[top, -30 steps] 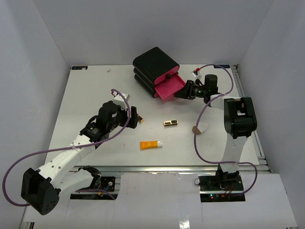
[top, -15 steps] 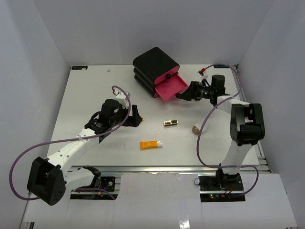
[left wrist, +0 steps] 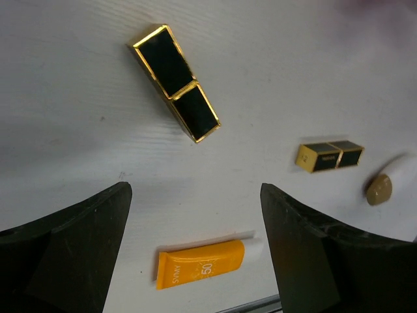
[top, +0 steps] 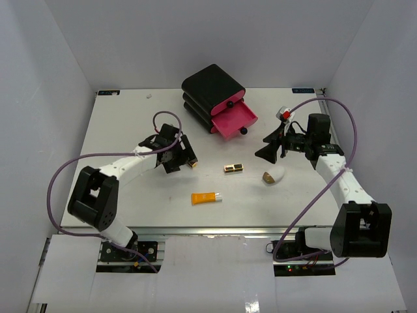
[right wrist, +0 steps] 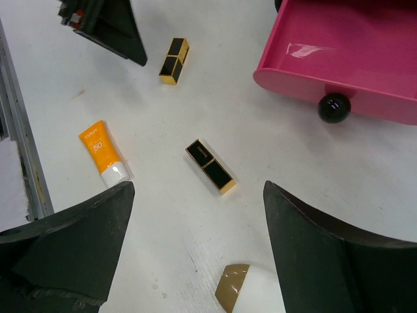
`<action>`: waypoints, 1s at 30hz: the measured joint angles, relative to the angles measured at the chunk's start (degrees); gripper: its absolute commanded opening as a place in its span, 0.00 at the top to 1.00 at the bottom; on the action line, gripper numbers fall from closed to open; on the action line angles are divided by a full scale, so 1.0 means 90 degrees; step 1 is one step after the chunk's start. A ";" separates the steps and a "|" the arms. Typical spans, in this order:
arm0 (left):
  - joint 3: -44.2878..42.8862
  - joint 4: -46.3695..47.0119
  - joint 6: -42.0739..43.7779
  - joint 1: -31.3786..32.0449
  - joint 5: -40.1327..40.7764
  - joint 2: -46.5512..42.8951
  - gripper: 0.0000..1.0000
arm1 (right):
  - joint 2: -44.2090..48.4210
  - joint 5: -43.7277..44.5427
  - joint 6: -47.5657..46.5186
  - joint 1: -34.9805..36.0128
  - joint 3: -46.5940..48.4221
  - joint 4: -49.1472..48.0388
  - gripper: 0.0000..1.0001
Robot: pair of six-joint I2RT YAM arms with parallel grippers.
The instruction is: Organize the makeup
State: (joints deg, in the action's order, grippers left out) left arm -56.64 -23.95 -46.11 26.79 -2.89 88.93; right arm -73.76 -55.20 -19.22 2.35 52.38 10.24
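One black-and-gold lipstick (top: pixel 193 164) lies just right of my left gripper (top: pixel 182 158), which is open and empty above the table. In the left wrist view that lipstick (left wrist: pixel 176 83) lies ahead of the fingers, and the orange tube with white cap (left wrist: pixel 201 263) lies between them, lower down. The second lipstick (top: pixel 233 168) lies mid-table, with the orange tube (top: pixel 206 197) nearer the front. The white-and-brown egg-shaped piece (top: pixel 273 174) lies under my right gripper (top: pixel 266 147), which is open and empty.
The black three-drawer box (top: pixel 214 88) stands at the back. Its bottom pink drawer (top: pixel 233 120) is pulled open and looks empty in the right wrist view (right wrist: pixel 345 52), with a black knob (right wrist: pixel 333 107). The table's front rail (right wrist: pixel 16 143) is near.
My right gripper has drawn back from the pink drawer toward the right and front, above the egg piece. My left arm has swung its elbow right; its gripper stays by the lipstick.
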 measured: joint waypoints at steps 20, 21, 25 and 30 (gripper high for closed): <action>-0.2299 -0.1506 -0.1491 -0.0010 0.1280 0.2428 0.40 | 0.0591 -0.0754 -0.0490 -0.0725 -0.0391 0.0236 0.13; -0.2318 -0.1530 -0.1500 -0.0010 0.1306 0.2468 0.43 | 0.0604 -0.0780 -0.0490 -0.0756 -0.0391 0.0236 0.13; -0.2346 -0.1575 -0.1505 -0.0010 0.1352 0.2518 0.57 | 0.0651 -0.0894 -0.0488 -0.0845 -0.0391 0.0233 0.13; -0.2346 -0.1554 -0.1478 -0.0006 0.1401 0.2513 0.78 | 0.0656 -0.0990 -0.0486 -0.0916 -0.0393 0.0234 0.13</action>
State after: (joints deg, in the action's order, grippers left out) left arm -77.76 -37.93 -59.41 26.74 9.71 111.54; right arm -67.85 -64.11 -23.60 -5.89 48.85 12.34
